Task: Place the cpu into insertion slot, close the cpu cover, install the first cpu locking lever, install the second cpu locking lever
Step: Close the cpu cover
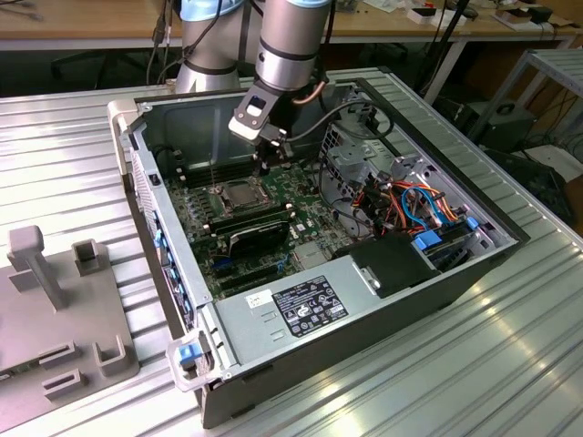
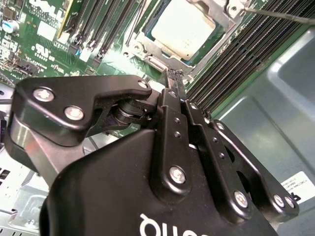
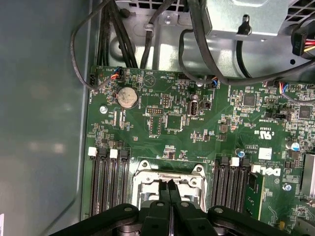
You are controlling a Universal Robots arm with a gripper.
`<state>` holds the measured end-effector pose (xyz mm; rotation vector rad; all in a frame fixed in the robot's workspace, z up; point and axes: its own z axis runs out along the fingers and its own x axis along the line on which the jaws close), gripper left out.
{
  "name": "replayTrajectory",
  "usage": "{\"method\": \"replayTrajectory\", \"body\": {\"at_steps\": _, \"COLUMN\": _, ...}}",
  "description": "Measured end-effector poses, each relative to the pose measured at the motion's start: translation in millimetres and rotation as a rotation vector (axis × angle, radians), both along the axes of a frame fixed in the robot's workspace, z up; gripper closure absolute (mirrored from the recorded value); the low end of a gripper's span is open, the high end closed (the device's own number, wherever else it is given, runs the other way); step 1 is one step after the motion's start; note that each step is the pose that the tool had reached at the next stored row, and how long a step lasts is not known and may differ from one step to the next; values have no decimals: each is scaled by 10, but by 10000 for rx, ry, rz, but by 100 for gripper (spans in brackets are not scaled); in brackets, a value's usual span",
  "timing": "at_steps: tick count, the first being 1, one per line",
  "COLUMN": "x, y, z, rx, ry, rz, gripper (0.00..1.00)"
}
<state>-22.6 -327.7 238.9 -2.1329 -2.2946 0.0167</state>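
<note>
Cpu (image 2: 183, 27) lies in the insertion slot (image 1: 221, 197) beneath the cpu cover (image 3: 170, 170). The gripper (image 2: 175, 74), fingers pressed together, hangs over the slot's edge.

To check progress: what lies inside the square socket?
A chip with a pale metal top lies in the socket, a metal frame around it. Anything beneath the chip is covered.

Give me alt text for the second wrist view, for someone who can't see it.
A closed black gripper points at the corner of a silver cpu cover framing the beige cpu, on a green motherboard lined with black memory slots.
</note>
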Motion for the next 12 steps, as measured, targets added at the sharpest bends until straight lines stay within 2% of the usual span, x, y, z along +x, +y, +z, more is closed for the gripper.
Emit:
{"method": "replayTrajectory", "body": {"at_steps": 3, "x": -26, "y": 1, "z": -11, "rx": -1, "ry": 102, "rz": 1, "gripper": 89}}
{"method": "replayTrajectory", "body": {"at_steps": 5, "x": -76, "y": 1, "z": -24, "rx": -3, "ry": 138, "rz": 4, "gripper": 89}}
{"method": "replayTrajectory", "body": {"at_steps": 12, "x": -254, "y": 2, "z": -62, "rx": 0, "ry": 141, "rz": -27, "gripper": 89}}
